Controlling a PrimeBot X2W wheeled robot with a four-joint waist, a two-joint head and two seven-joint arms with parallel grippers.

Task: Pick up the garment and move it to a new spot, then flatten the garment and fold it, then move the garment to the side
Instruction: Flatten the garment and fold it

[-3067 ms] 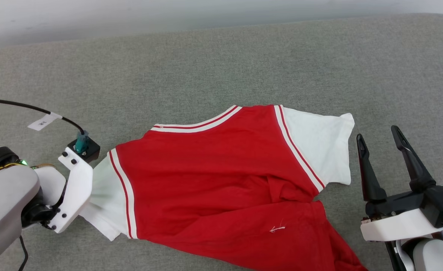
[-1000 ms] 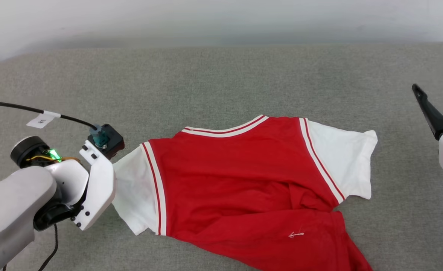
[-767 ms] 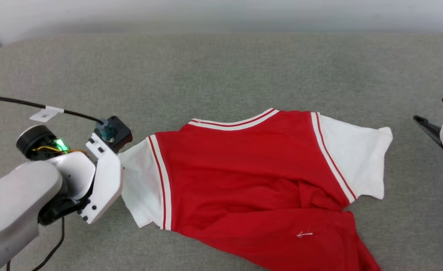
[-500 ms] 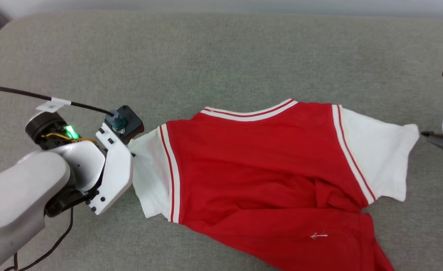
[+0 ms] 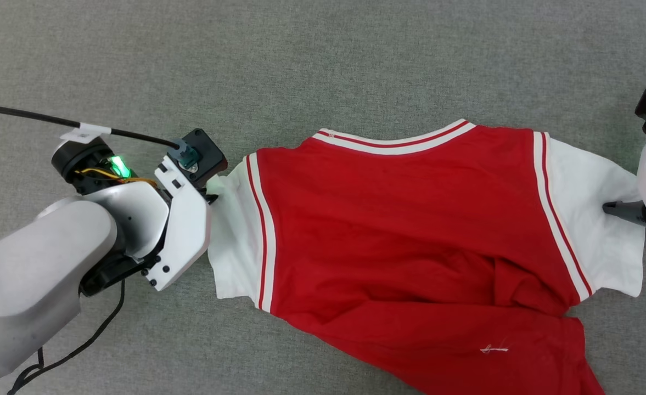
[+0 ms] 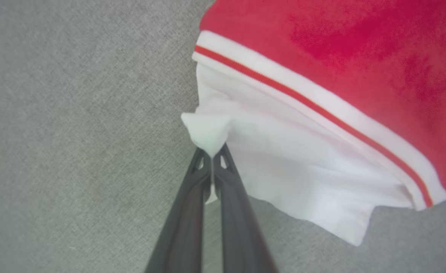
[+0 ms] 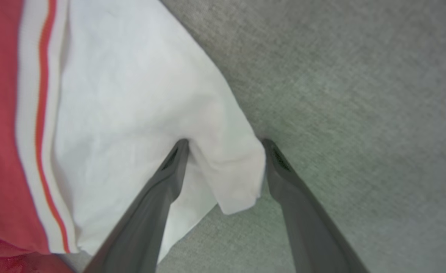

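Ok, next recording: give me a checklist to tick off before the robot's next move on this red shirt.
1. left jaws gripping the left sleeve corner: ok, shut on it.
2. right jaws open: ok.
3. right sleeve corner between the right jaws: ok.
4. garment lying flat: not ok, folds bunch near its lower right.
5. How far the garment's lower part reaches: cannot tell, it runs off the head view's bottom edge.
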